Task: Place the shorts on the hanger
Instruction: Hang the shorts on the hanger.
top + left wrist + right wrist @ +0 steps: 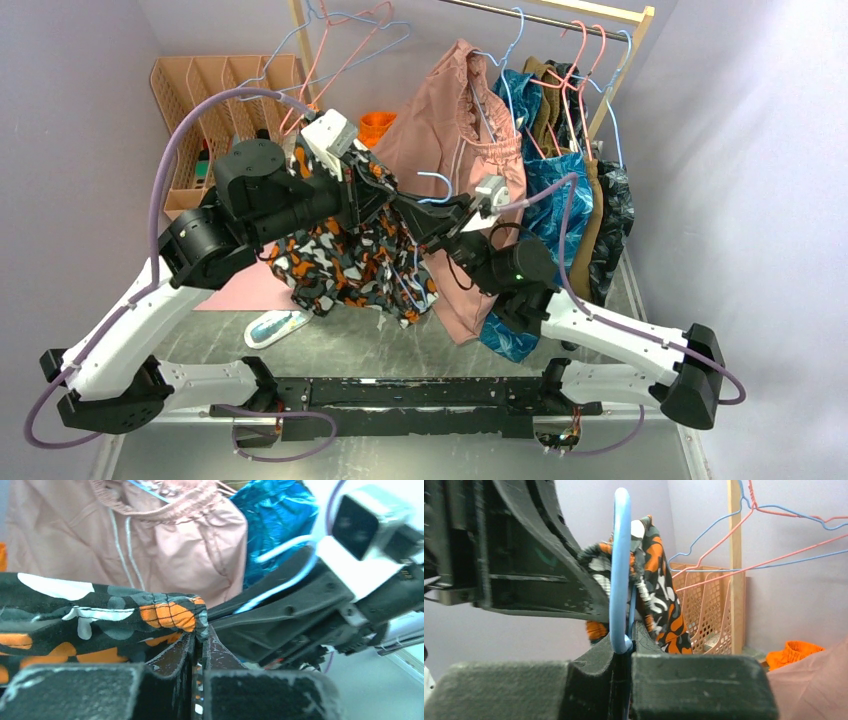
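Spanning the lower part of the overhead view, a grey metal surface (pixel 420 355) is seen, with both arm bases bolted at its near edge. Behind it, a clothes rail (pixel 560 15) is hung with several garments, among them a dusty-pink garment (pixel 440 130) and a blue leaf-print garment (pixel 550 190) just beside it. A tan slotted basket (pixel 210 100) is set in the far left corner. Both arms are raised and brought together above the middle of the surface.

The shorts (pixel 350 265) are held up in the air where the arms meet, in front of the pink garment, and are draped loosely downward. A folded edge of the fabric is pinched by the left fingers (pixel 220 655), which are pressed together on it. The hanger (pixel 620 555) is held just beside that edge. A curved part of its light-blue wire is clamped between the right fingers (pixel 651 647), pressed together on it, and the shorts are bunched against the wire just beyond them.
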You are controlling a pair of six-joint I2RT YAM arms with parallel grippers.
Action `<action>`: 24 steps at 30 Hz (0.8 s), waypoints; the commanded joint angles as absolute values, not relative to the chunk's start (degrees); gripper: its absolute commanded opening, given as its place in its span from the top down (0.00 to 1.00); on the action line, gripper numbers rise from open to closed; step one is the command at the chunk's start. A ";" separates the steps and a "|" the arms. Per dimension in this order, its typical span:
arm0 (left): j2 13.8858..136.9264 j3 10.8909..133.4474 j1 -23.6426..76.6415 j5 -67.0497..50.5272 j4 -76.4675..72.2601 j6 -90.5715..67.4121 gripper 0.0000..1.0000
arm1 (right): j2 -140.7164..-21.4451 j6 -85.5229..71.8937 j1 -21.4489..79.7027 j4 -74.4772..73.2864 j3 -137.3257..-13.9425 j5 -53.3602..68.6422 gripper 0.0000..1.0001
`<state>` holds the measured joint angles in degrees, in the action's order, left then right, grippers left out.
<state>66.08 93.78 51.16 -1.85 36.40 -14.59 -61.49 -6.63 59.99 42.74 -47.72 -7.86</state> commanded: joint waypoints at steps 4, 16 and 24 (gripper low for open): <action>68.00 98.83 54.22 -9.86 41.10 -15.39 0.93 | -65.20 -5.57 59.86 35.60 -54.37 -6.87 1.00; 70.44 99.12 55.64 -15.85 43.52 -15.82 0.93 | -60.82 -6.53 59.86 42.94 -50.66 -2.55 1.00; 70.84 94.65 57.45 -15.95 42.05 -17.09 0.93 | -61.27 -12.00 59.88 53.92 -47.59 1.21 1.00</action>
